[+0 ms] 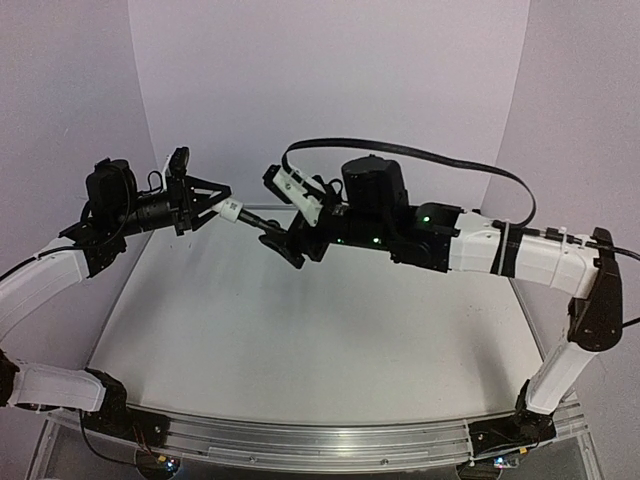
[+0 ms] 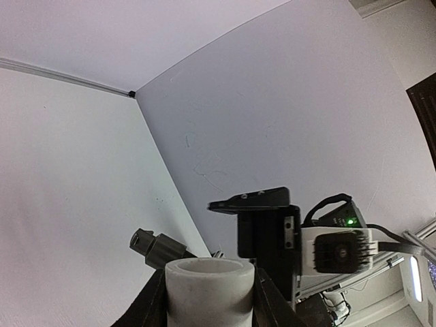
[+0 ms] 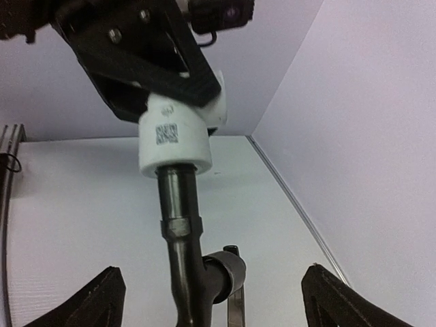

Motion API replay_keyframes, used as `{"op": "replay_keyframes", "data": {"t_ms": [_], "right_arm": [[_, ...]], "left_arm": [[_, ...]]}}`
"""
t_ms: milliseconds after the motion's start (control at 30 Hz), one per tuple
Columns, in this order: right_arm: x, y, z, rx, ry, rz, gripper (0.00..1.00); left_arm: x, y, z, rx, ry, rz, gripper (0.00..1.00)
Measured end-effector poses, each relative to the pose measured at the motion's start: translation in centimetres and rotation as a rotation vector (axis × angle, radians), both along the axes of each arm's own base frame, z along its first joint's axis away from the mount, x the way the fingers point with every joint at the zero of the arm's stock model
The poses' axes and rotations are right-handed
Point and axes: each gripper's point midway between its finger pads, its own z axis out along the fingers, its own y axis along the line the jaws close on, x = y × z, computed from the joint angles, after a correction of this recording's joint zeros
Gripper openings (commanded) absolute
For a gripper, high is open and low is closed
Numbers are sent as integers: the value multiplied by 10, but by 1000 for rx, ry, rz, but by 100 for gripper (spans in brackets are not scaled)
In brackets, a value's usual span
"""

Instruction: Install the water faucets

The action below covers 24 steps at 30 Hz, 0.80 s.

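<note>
Now the left pincer is clamping the white fitting with the black tap joined, while the right pincer is standing apart around the tap.

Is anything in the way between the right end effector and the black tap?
Nothing visible. The right end effector is open, its fingers flanking the black tap with bare gaps on both sides. The tap's end sits in the white fitting, gripped by the left end effector.
</note>
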Motion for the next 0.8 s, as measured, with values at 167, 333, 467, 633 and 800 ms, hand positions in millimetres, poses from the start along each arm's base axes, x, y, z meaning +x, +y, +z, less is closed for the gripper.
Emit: {"op": "replay_keyframes", "data": {"t_ms": [167, 333, 467, 633, 800], "right_arm": [[19, 9, -35, -77, 3, -64, 72], [22, 11, -33, -69, 8, -80, 58], [23, 16, -25, -40, 18, -83, 49], [25, 27, -33, -27, 50, -83, 27], [22, 33, -42, -16, 105, -67, 0]], "left_arm": [[0, 0, 0, 0, 0, 0, 0], [0, 0, 0, 0, -1, 0, 0], [0, 0, 1, -2, -4, 1, 0], [1, 0, 1, -1, -4, 4, 0], [2, 1, -1, 6, -7, 9, 0]]}}
